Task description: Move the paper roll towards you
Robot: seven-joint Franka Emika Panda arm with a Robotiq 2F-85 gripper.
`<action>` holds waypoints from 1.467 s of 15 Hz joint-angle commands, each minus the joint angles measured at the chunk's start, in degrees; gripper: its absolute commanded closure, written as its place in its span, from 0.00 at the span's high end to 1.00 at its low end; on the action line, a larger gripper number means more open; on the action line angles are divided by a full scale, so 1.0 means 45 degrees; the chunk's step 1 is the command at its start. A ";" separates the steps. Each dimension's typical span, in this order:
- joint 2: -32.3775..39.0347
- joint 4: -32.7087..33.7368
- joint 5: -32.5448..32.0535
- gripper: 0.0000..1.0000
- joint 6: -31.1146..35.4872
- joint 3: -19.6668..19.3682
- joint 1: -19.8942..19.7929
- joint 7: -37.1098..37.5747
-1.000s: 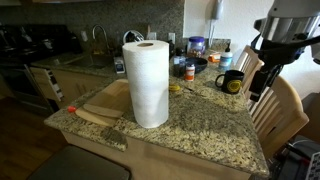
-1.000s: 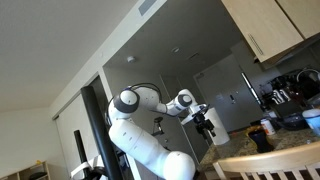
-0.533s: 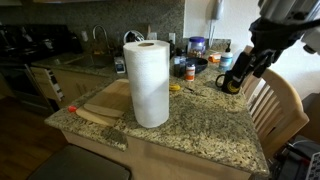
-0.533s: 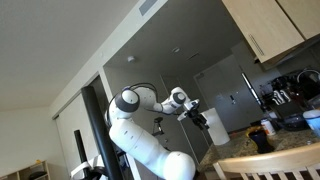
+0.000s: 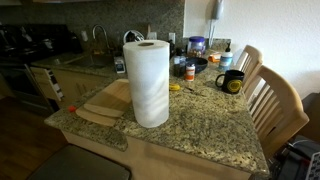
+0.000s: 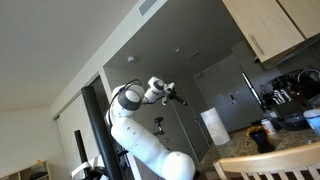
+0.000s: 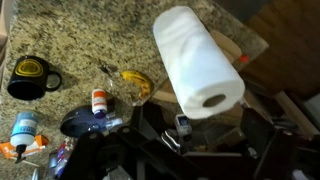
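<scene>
The paper roll (image 5: 148,83) is a tall white cylinder that stands upright on the granite counter (image 5: 205,125), next to a wooden cutting board (image 5: 103,101). From above in the wrist view the paper roll (image 7: 195,58) shows its hollow core and lies well below the camera. It also shows small and white in an exterior view (image 6: 213,127). My gripper (image 6: 175,96) is raised high, far from the roll, and touches nothing. It is too small and dark to tell how its jaws stand. It is out of the counter-side exterior view.
A black mug with a yellow mark (image 5: 231,82) stands at the counter's far right, also in the wrist view (image 7: 30,77). Bottles and a dark bowl (image 7: 85,122) crowd the back of the counter. Wooden chairs (image 5: 272,100) stand to the right.
The arm has pulled up and away: the gripper that hung over the mug at the right has left that exterior view. In the other it swung up and to the left.
</scene>
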 commanded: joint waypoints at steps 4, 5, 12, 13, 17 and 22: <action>0.2785 0.5559 -0.1984 1.00 -0.0667 0.0804 -0.0955 0.2577; 0.3172 0.6285 -0.1494 1.00 -0.1144 0.0574 -0.0540 0.1969; 0.4218 0.8802 -0.0956 1.00 -0.4415 0.0786 -0.0365 0.1618; 0.4465 0.9197 -0.0990 1.00 -0.4716 0.0933 -0.0398 0.1649; 0.5718 0.9442 -0.1302 1.00 -0.6777 0.0588 0.0685 0.1567; 0.7259 0.8042 -0.1047 1.00 -0.5659 0.0483 0.0444 0.1756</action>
